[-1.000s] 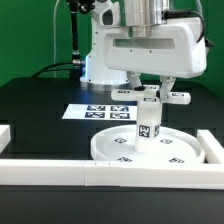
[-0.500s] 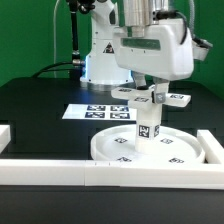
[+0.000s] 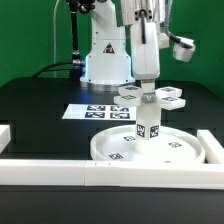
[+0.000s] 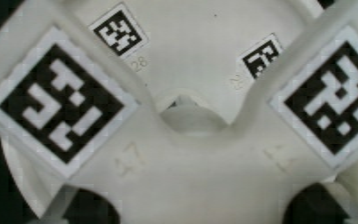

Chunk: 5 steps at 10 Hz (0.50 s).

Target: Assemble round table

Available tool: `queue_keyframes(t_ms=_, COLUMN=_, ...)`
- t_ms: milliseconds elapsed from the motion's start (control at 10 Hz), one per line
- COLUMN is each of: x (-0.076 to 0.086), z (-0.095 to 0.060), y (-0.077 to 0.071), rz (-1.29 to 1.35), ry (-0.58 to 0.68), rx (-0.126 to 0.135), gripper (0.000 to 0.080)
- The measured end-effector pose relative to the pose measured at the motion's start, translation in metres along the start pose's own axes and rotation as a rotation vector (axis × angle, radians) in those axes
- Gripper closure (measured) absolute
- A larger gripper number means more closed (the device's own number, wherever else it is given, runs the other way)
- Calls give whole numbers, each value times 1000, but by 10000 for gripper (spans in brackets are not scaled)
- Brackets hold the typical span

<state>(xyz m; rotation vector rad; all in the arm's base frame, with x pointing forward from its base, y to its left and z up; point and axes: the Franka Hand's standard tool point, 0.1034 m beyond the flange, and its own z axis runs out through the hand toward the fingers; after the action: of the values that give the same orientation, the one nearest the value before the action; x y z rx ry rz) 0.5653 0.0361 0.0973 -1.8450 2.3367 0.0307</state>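
Note:
The large rimmed round disc lies flat on the black table, close behind the front rail. The short thick cylinder leg stands upright in its middle. The flat cross-shaped foot piece sits on top of the leg. My gripper comes straight down and is shut on the foot piece. In the wrist view the foot piece fills the picture, with its tagged arms spreading out. My gripper has the middle of the cross between its dark fingertips.
The marker board lies behind the disc. Long white border rails run along the front, the exterior view's right and its left. The arm's white base stands at the back.
My hand has turned about its vertical axis over the leg, from broadside to edge-on in the exterior view, and the foot piece has turned with it. The disc and leg have turned too, in place.

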Motion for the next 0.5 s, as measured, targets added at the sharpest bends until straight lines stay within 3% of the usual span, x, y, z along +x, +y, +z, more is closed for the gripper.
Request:
queue_keyframes(t_ms=200, x=0, z=0, y=0, rz=157, ry=1, rx=23, gripper=353)
queue_keyframes(t_ms=400, x=-2, z=1, y=1, rz=137, ry=0, rx=22, gripper=352)
queue_keyframes(t_ms=500, x=-2, z=-1, y=1, rz=119, ry=-2, rx=22, gripper=207)
